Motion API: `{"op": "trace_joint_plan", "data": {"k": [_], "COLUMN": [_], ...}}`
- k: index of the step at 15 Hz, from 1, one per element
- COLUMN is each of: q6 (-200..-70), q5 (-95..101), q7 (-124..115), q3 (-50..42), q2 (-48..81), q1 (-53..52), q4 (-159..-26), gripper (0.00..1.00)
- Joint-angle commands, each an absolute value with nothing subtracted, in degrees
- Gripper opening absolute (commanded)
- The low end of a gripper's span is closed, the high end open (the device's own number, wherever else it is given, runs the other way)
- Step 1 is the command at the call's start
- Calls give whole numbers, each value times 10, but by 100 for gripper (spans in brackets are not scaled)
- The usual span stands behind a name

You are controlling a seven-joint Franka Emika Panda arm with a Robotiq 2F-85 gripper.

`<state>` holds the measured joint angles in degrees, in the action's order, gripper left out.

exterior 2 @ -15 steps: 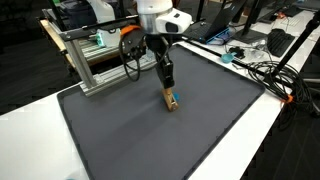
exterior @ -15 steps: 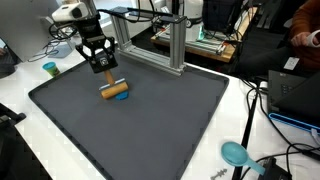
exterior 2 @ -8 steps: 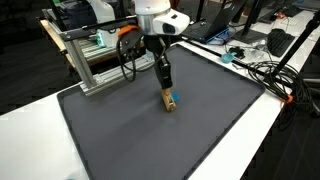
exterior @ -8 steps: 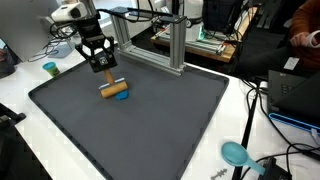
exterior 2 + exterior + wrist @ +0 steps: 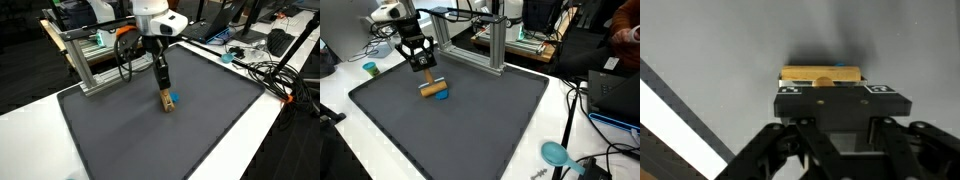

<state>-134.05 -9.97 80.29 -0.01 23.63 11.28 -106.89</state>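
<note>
My gripper point(image 5: 419, 62) hangs over the far left part of a dark mat point(image 5: 470, 135), shut on the upright wooden handle of a roller. The fingers hide most of the handle in the wrist view. Just beyond and below the fingers is the roller's short wooden cylinder point(image 5: 434, 91), with a small blue piece point(image 5: 443, 97) against it. In an exterior view the gripper point(image 5: 163, 78) reaches down almost onto the wooden cylinder point(image 5: 167, 102), with the blue piece point(image 5: 173, 97) at its side.
An aluminium frame point(image 5: 496, 42) stands along the mat's far edge, close behind the arm, also seen as the frame point(image 5: 92, 55). A teal cup point(image 5: 370, 69) sits off the mat beside the gripper. A teal round object point(image 5: 554, 153) and cables point(image 5: 265, 70) lie on the white table.
The gripper has hardly moved. In one exterior view the blue piece beside the wooden cylinder shows a little more than before.
</note>
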Motion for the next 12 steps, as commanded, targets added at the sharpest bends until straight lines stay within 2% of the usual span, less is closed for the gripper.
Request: {"op": "trace_joint_plan", "data": {"k": [1, 6, 12], "q6": [-1326, -1315, -1310], "q5": [-113, -178, -195], "q7": [831, 962, 979], "q3": [17, 51, 23], "q2": [234, 131, 143], "q1": [129, 142, 127], "q4": [-1085, -1156, -1152], "gripper": [23, 23, 23]}}
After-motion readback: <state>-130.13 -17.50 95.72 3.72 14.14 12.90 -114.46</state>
